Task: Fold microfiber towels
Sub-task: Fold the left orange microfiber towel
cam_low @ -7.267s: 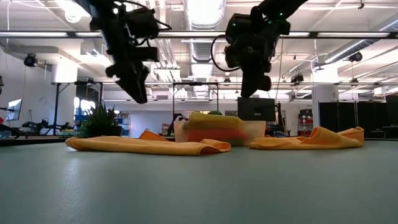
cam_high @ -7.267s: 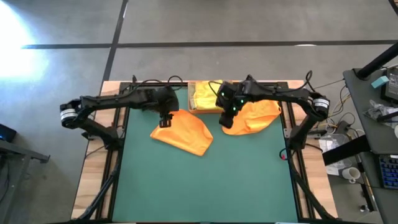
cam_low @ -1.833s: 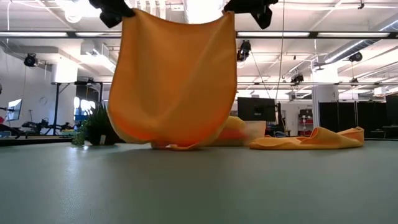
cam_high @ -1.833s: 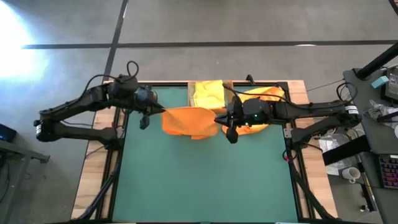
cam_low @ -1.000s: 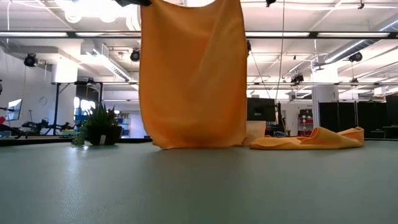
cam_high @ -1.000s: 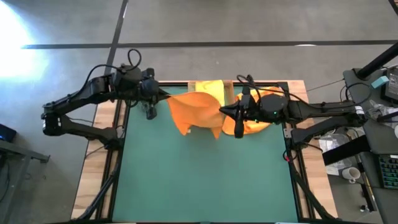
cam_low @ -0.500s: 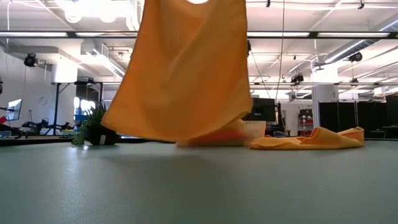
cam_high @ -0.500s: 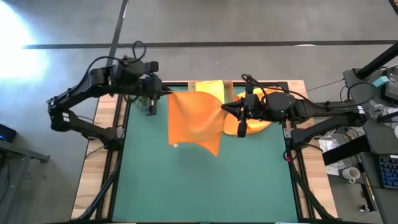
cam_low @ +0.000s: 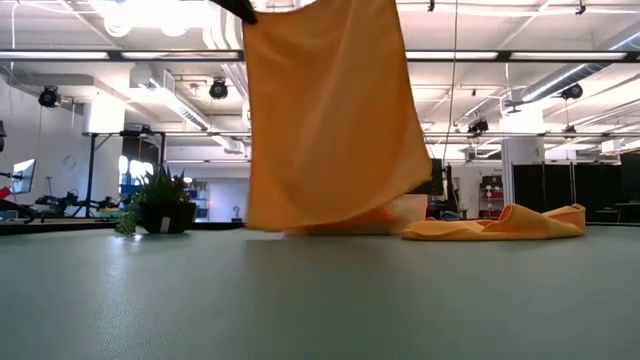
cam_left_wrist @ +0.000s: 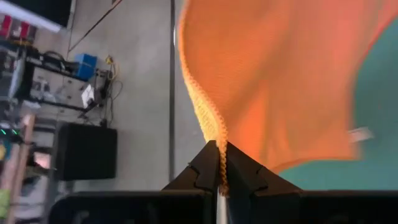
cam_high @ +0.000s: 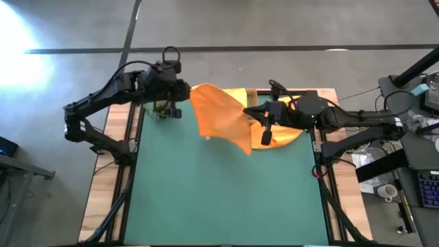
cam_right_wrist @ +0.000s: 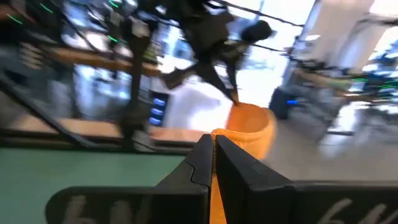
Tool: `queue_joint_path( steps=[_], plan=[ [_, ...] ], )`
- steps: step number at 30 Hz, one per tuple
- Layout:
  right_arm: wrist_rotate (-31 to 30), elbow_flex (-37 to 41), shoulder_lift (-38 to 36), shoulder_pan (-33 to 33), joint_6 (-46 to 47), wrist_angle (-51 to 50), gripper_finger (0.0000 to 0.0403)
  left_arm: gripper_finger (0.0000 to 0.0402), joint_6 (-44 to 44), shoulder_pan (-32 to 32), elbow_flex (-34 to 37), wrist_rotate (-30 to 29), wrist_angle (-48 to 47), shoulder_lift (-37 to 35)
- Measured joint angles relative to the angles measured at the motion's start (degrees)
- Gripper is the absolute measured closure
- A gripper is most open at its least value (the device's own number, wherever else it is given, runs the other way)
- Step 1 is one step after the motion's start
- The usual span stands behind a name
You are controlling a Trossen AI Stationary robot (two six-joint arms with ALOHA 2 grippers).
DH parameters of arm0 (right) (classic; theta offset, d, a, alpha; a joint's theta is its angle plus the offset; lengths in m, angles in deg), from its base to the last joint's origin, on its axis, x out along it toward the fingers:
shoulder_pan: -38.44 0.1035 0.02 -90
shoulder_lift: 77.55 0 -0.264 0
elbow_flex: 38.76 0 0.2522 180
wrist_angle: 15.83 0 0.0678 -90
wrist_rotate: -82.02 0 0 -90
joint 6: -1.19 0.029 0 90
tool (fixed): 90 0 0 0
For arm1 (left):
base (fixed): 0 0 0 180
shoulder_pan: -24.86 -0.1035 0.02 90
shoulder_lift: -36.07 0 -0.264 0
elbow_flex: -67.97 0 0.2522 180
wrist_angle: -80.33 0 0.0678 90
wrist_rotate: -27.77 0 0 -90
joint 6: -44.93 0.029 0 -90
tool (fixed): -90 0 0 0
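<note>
Here, 1 orange towel (cam_high: 221, 123) hangs in the air above the far part of the green mat (cam_high: 219, 199), upper centre of the high view, its top edge stretched left to right and its length hanging down toward the mat. The left gripper (cam_left_wrist: 219, 163) pinches 1 top corner, fingers closed on the hem. The right gripper (cam_right_wrist: 211, 152) clamps the other corner. A 2nd orange towel (cam_low: 500, 224) lies crumpled at right, beside the yellow towel (cam_high: 236, 95).
</note>
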Motion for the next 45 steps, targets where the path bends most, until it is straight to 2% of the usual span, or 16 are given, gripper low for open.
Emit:
queue_joint_path(
  steps=[3, 7, 10, 12, 15, 20, 24, 34, 41, 45],
  plan=[
    [5.85, 0.01, 0.18, 0.72, 7.02, 0.21, 0.0394, 0.0402, -9.66, 1.76, -0.74, 3.01, -3.76, -1.07],
    [12.86, 1.08, 1.2, 3.01, 18.56, -1.7, 0.0394, 0.0402, -26.14, 5.4, -0.6, 17.59, -10.19, -3.74],
    [13.97, 3.07, 2.85, 5.33, 25.31, -1.63, 0.0394, 0.0402, -35.95, 9.38, 0.3, 26.31, -12.51, -5.3],
    [14.01, 4.47, 4.5, 6.72, 28.76, -1.59, 0.0394, 0.0402, -40.47, 12.57, 1.58, 28.49, -12.45, -6.13],
    [13.95, 7.21, 7.25, 8.76, 33.03, 1.25, 0.0394, 0.0402, -46.18, 17.15, 3.98, 29.26, -12.54, -6.81],
    [13.96, 11.2, 11.67, 12.83, 38.09, 12.5, 0.0394, 0.0401, -55.51, 23.63, 10.71, 30.18, -11.97, -6.94],
    [13.97, 12.33, 13.26, 15.43, 40.61, 18.26, 0.0394, 0.0402, -61.26, 27.6, 17.0, 30.36, -7.81, -6.95],
    [13.75, 13.28, 16.78, 20.73, 45.43, 15.62, 0.0394, 0.0402, -79.36, 35.21, 30.11, 31.72, 5.76, -6.93],
    [13.52, 13.4, 21.63, 21.31, 46.6, 14.89, 0.0394, 0.0402, -83.91, 36.82, 31.6, 31.33, 6.62, -7.0],
    [13.74, 13.38, 21.75, 21.29, 49.36, 10.08, 0.0394, 0.0402, -86.62, 36.98, 31.56, 32.61, 9.33, -7.08]
  ],
)
